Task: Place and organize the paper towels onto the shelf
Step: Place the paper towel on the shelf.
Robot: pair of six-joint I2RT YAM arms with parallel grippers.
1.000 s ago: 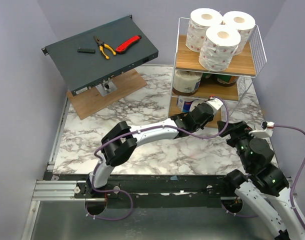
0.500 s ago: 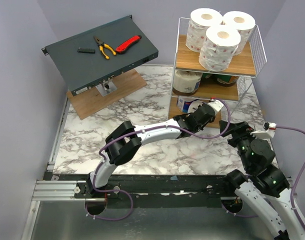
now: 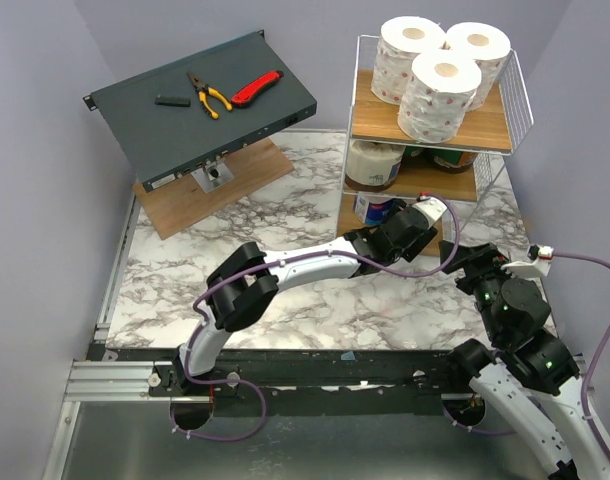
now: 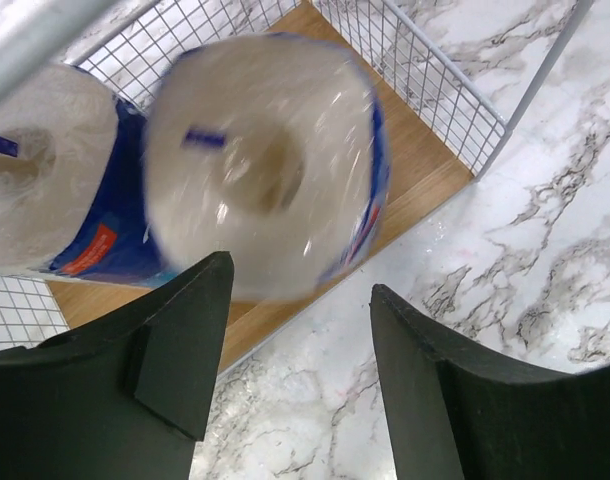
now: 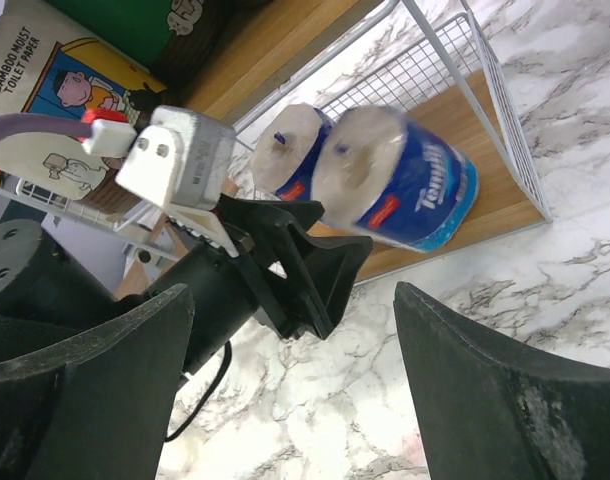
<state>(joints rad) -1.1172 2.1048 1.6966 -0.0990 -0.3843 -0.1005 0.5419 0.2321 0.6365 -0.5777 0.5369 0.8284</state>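
Marble-patterned table [image 3: 285, 215] under lilac walls, and all the action is at the far right, where the shelf [image 3: 490, 128] stands; top tier carries three white rolls [image 3: 440, 95] with pink print, packed close together; middle tier has a cream roll [image 3: 373, 163] on the left and a green-wrapped roll [image 3: 452, 159] beside it, mostly in shadow; down on the bottom board stands a blue-and-white pack [image 4: 260, 160] upright, end face toward the left wrist camera, blurred, its near edge within the front of the board; a second pack [image 4: 45, 170] sits just beside it on the left, touching or nearly so; left gripper [image 4: 300, 278] is right at that bottom tier, jaws spread wide with the pack beyond the fingertips, nothing clamped; right gripper [image 5: 290, 300] hangs near the shelf's near right corner, jaws wide apart and empty, looking in at both packs; over on the far left, a slanted dark grey box [image 3: 200, 105] holds pliers [image 3: 207, 93] and a red knife [image 3: 256, 88], with a wooden board [image 3: 185, 200] under it
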